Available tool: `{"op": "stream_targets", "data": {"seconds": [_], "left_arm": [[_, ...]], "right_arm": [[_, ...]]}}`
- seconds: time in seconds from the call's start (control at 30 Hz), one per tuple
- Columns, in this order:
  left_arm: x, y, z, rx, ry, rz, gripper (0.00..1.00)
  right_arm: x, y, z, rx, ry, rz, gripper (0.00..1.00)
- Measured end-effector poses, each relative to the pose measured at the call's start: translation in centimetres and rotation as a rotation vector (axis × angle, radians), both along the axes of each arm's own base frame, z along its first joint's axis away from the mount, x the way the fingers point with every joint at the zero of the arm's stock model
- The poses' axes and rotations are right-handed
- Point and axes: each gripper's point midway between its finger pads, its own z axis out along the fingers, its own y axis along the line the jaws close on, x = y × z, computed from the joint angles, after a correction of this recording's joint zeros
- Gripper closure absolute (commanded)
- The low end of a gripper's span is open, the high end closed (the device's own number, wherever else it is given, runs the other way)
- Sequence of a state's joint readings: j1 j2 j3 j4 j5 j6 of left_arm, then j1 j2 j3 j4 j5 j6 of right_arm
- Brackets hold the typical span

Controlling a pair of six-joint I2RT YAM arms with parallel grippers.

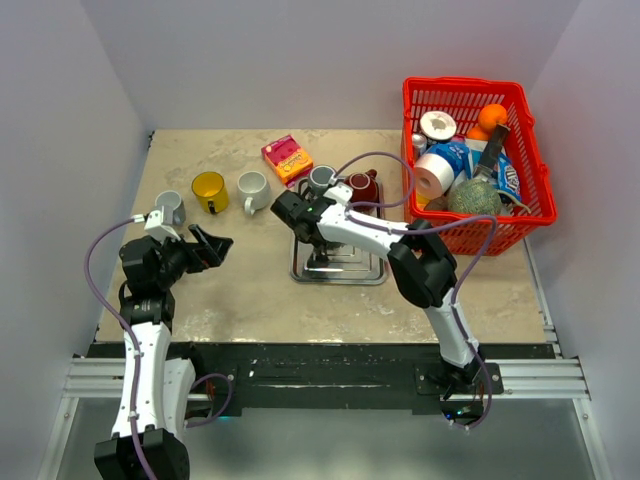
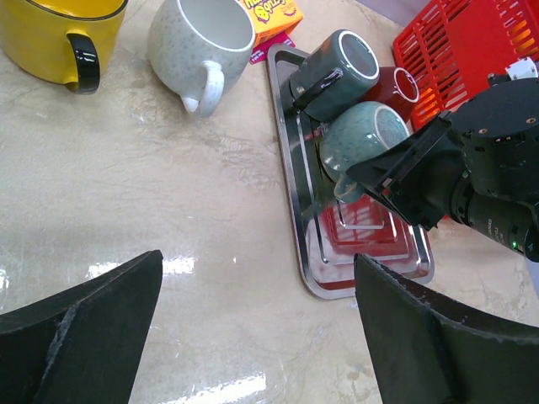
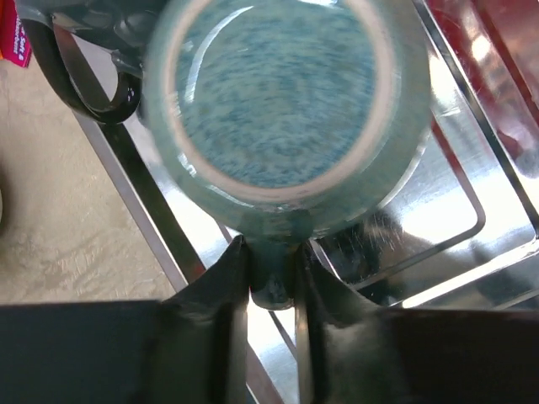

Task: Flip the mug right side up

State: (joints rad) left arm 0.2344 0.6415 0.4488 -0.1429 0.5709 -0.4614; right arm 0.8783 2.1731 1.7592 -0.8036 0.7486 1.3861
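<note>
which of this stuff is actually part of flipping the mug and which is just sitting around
In the job:
teal mug
right hand, shut on its handle
metal tray it sits on

Just lying about:
yellow mug
white mug
grey mug
dark mug
red mug
snack box
red basket

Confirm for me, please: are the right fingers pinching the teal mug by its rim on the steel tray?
Not quite. The right fingers pinch the teal mug by its handle, not its rim; the right wrist view shows this. The mug is on the steel tray, as you said.
</note>
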Motion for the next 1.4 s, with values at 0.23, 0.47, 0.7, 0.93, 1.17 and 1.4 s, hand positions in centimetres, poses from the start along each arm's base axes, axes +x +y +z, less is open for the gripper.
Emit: {"op": "stream_targets", "data": {"seconds": [0.23, 0.47, 0.7, 0.93, 1.17, 1.4], "left_arm": [[0.0, 0.0, 0.0, 0.000, 0.000, 0.000, 0.01], [0.0, 0.0, -0.1, -0.001, 0.003, 0.000, 0.01], [0.0, 0.0, -0.2, -0.002, 0.007, -0.001, 0.01], [0.0, 0.0, -0.2, -0.003, 0.007, -0.003, 0.01], [-0.1, -0.3, 0.2, -0.007, -0.006, -0.022, 0.01], [-1.3, -1.8, 1.2, -0.084, 0.007, -0.075, 0.01]], "right_arm": [[0.6, -0.4, 0.0, -0.020, 0.000, 0.042, 1.00], [-0.6, 0.2, 0.8, 0.026, 0.021, 0.194, 1.00], [-3.0, 2.7, 3.1, 0.172, 0.041, 0.393, 1.00], [-5.8, 4.5, 7.6, 0.335, 0.011, 0.563, 1.00], [-7.5, 6.1, 12.4, 0.504, -0.042, 0.654, 1.00], [-8.1, 7.9, 14.6, 0.625, -0.064, 0.694, 1.00]]}}
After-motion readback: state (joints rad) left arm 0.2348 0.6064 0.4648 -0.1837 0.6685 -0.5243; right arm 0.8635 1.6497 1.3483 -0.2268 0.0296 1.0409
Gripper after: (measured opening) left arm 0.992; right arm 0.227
